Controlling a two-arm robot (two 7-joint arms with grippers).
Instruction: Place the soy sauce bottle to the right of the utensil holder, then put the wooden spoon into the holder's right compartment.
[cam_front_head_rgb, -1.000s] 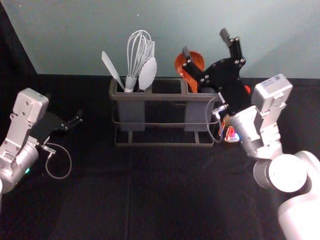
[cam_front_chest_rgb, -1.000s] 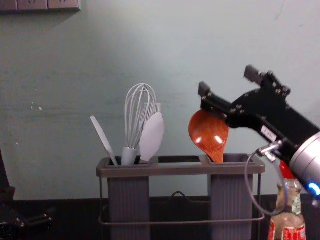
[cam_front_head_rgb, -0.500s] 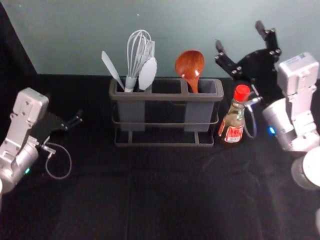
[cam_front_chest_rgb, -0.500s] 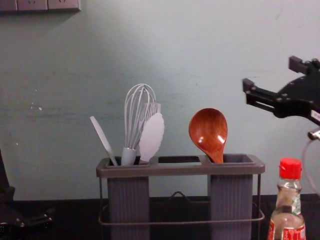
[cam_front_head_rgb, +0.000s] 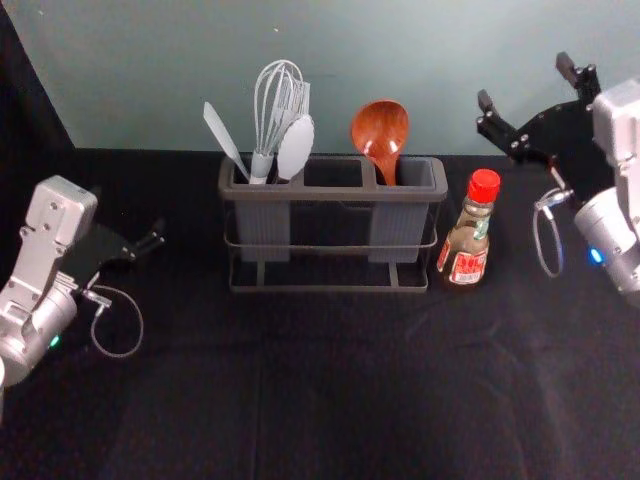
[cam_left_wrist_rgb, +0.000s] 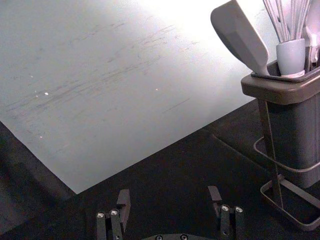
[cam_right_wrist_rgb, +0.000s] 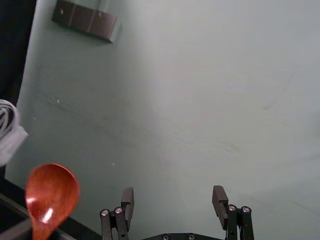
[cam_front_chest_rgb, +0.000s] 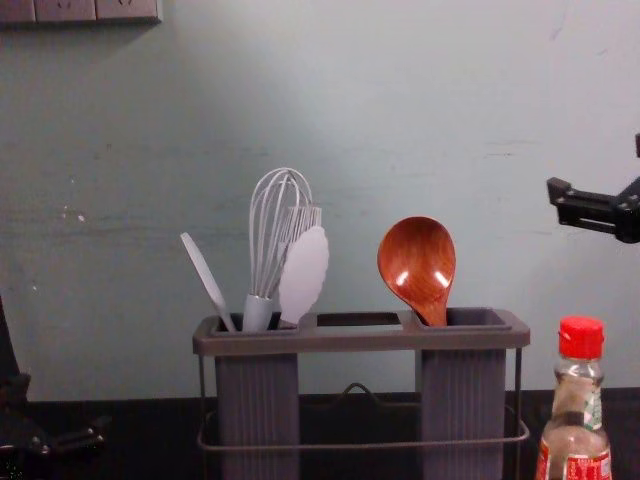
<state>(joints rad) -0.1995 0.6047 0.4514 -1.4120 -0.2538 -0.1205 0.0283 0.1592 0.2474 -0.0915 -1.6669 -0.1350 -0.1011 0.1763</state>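
The wooden spoon (cam_front_head_rgb: 380, 130) stands bowl up in the right compartment of the grey utensil holder (cam_front_head_rgb: 335, 195). Just right of the holder, the soy sauce bottle (cam_front_head_rgb: 468, 235) is upright with its red cap on. My right gripper (cam_front_head_rgb: 523, 80) is open and empty, up and to the right of the bottle; in the right wrist view the same gripper (cam_right_wrist_rgb: 172, 202) has its fingers wide apart, with the spoon (cam_right_wrist_rgb: 51, 197) off to one side. My left gripper (cam_front_head_rgb: 155, 240) is parked left of the holder; in the left wrist view this gripper (cam_left_wrist_rgb: 169, 202) is open and empty.
A whisk (cam_front_chest_rgb: 275, 235), a white spatula (cam_front_chest_rgb: 208, 280) and another white utensil (cam_front_chest_rgb: 304, 272) stand in the holder's left compartment. Behind the black-covered table (cam_front_head_rgb: 330, 390) rises a pale wall (cam_front_chest_rgb: 340, 90) with a socket strip (cam_front_chest_rgb: 80, 10).
My right gripper has drawn away from the spoon toward the right, uncovering the bottle in the head view. Spoon, holder and left arm look unmoved.
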